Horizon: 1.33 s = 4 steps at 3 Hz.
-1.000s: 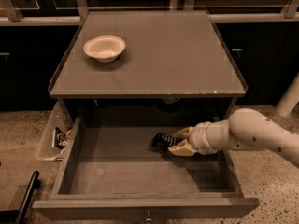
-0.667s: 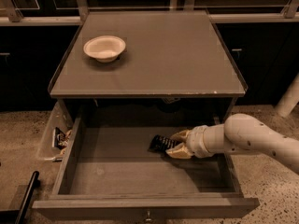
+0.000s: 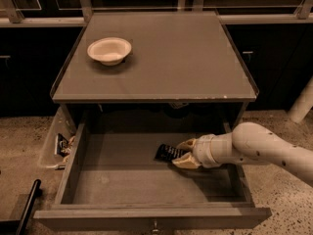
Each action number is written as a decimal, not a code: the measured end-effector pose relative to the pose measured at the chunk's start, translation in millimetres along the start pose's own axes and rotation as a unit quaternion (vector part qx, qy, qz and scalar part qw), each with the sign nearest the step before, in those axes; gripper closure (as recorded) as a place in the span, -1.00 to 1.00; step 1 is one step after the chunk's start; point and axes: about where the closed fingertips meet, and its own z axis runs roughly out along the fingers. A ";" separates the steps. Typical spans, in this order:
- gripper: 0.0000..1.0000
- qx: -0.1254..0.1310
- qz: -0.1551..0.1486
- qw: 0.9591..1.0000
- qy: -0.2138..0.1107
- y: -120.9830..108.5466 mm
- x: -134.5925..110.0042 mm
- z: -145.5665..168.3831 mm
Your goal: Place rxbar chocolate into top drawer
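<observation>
Item: chocolate bar (image 3: 165, 152), between my opening fingers; since a second ago, lowered slightly inside open top drawer (image 3: 137, 181). Release under way.

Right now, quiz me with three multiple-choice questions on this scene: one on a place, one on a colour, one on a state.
1. Where is the rxbar chocolate? A on the tabletop; B in the gripper, inside the top drawer; C on the floor.
2. The bowl's colour? A cream; B blue; C red.
3. The top drawer is: A shut; B pulled open; C removed.
B: the gripper is releasing the bar inside the drawer. A: pale cream bowl. B: its inside shows.
</observation>
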 end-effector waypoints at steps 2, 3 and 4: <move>-0.30 0.000 0.000 1.000 0.000 0.0 0.0 0.0; -0.77 0.000 0.000 1.000 0.000 0.1 0.0 0.1; -1.00 0.000 0.000 1.000 0.000 0.1 -0.1 0.0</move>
